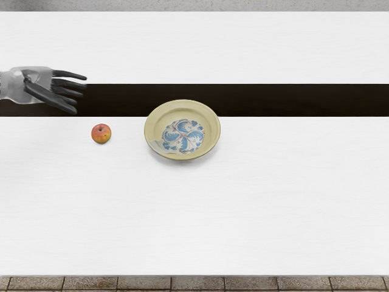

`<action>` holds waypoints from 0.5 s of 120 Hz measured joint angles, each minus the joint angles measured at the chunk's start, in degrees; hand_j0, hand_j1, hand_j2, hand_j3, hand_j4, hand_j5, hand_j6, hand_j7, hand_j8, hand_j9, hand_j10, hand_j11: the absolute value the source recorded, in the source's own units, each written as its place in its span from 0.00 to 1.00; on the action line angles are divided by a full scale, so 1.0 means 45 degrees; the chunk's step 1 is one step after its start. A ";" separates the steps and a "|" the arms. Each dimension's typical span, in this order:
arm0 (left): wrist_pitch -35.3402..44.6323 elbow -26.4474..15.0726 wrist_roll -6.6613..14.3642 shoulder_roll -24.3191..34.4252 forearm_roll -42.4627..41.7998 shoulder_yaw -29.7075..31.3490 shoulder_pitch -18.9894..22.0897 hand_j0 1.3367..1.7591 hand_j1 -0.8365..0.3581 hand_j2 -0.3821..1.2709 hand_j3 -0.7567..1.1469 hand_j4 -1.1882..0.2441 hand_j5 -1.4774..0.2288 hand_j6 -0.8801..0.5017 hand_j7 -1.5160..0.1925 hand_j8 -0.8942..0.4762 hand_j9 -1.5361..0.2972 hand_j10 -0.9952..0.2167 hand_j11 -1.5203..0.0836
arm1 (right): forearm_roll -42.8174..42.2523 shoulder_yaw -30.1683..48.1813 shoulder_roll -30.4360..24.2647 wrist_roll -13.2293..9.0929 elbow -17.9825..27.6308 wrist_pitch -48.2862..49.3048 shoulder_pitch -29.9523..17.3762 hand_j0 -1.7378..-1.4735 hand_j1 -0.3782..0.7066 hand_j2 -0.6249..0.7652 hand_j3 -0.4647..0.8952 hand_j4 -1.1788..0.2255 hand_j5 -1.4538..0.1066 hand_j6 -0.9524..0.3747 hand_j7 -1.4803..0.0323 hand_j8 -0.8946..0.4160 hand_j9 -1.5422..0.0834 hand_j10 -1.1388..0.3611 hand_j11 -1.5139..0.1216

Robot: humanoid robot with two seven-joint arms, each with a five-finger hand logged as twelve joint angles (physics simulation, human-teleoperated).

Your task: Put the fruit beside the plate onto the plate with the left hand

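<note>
One apple lies on the white table, just left of the plate and apart from its rim (the plate is pale yellow with a blue swirl at its middle). We see our left hand at the picture's left edge, up by the dark band, fingers stretched out and holding nothing, apart from the apple.

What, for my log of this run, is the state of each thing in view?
Left hand: open, holding nothing, up and to the left of the apple.
Apple: lying on the table, left of the plate, not touching it, not grasped.
Plate: flat on the table, no fruit on it.
Table: bearing the apple and the plate.
</note>
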 joint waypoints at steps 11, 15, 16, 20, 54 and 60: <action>0.0000 -0.0331 0.0020 0.0021 -0.0044 -0.0019 -0.0030 0.76 0.75 0.26 0.40 0.66 0.68 0.46 0.70 0.47 0.66 0.62 0.75 | 0.0000 -0.0007 0.0000 0.0005 -0.0001 0.0000 -0.0007 0.30 0.07 0.44 0.34 0.81 0.90 0.69 0.95 0.65 0.92 0.73 0.90; 0.0000 -0.0538 0.0029 0.0029 -0.0048 -0.0033 -0.0062 0.76 0.75 0.26 0.40 0.66 0.68 0.46 0.70 0.47 0.66 0.62 0.75 | 0.0000 -0.0009 0.0000 0.0007 -0.0004 0.0000 -0.0009 0.30 0.07 0.44 0.34 0.81 0.90 0.69 0.95 0.65 0.92 0.73 0.90; 0.0000 -0.0601 0.0033 0.0049 -0.0043 -0.0035 -0.0070 0.76 0.75 0.26 0.40 0.66 0.68 0.46 0.70 0.47 0.66 0.62 0.75 | 0.0000 -0.0009 0.0000 0.0007 -0.0005 0.0000 -0.0009 0.30 0.07 0.44 0.34 0.81 0.90 0.69 0.95 0.65 0.92 0.73 0.90; 0.0000 -0.0992 0.0058 0.0203 -0.0025 -0.0042 -0.0088 0.76 0.75 0.26 0.40 0.66 0.68 0.46 0.70 0.47 0.66 0.62 0.75 | 0.0000 -0.0010 0.0000 0.0006 -0.0009 0.0000 -0.0011 0.30 0.07 0.44 0.34 0.81 0.90 0.69 0.95 0.65 0.92 0.73 0.90; 0.1344 -0.4956 0.0321 0.1089 0.3869 -0.0711 0.0023 0.76 0.74 0.26 0.40 0.66 0.68 0.46 0.70 0.47 0.66 0.62 0.75 | 0.0000 -0.0012 0.0000 0.0004 -0.0019 0.0000 -0.0014 0.30 0.07 0.44 0.34 0.81 0.90 0.69 0.95 0.65 0.92 0.73 0.90; 0.2415 -0.5427 0.0381 0.1062 0.4794 -0.0739 0.0128 0.76 0.74 0.26 0.40 0.66 0.68 0.46 0.70 0.47 0.66 0.62 0.75 | 0.0000 -0.0013 0.0000 0.0004 -0.0019 0.0000 -0.0014 0.30 0.07 0.44 0.34 0.81 0.90 0.69 0.95 0.65 0.92 0.73 0.90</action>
